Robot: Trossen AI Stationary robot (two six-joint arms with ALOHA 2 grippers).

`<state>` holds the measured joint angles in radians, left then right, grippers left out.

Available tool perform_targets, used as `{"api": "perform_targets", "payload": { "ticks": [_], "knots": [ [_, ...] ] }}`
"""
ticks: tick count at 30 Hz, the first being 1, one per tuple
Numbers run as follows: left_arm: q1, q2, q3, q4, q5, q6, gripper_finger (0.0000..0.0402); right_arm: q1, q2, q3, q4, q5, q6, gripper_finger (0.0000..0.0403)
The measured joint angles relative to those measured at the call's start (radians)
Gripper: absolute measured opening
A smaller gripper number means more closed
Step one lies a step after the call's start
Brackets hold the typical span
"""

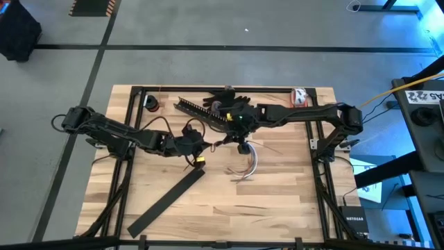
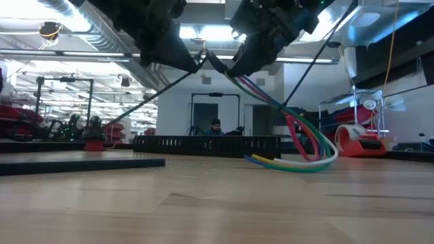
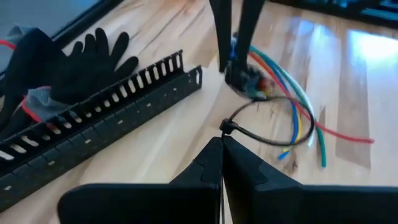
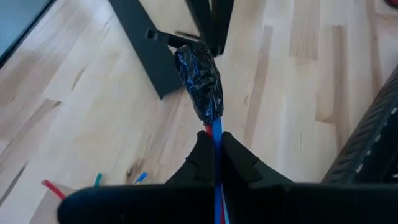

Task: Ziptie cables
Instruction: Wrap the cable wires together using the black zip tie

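The cables (image 2: pixel 298 139), a bundle of thin round wires in red, green, blue, yellow and white, bound at 1 end with crinkled dark tape (image 4: pixel 200 81), are clamped by the closed right gripper (image 4: pixel 216 149) above mid-table, their free ends curving down to the pale wood table (image 1: pixel 277 201). The ziptie (image 3: pixel 261 127), a thin dark strip bent into a loop in front of the bundle's taped end, is pinched at its tail by the closed left gripper (image 3: pixel 222 144). Nearby, a long black comb-slotted bar (image 3: pixel 93 121) lies beside a black glove (image 3: pixel 87 59), and a flat matte black strip (image 1: pixel 166 201) is seen nearer the front edge; no writing can be read.
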<state>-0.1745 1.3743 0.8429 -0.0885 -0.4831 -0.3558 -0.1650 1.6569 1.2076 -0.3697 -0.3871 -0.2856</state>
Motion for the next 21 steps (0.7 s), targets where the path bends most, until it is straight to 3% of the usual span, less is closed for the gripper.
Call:
{"api": "perform_targets", "payload": {
  "ticks": [21],
  "knots": [
    [0.007,-0.013,0.000,0.035,-0.025,0.069,0.0000,0.001,-0.010,0.000,0.012,-0.049,0.055,0.0000]
  ]
}}
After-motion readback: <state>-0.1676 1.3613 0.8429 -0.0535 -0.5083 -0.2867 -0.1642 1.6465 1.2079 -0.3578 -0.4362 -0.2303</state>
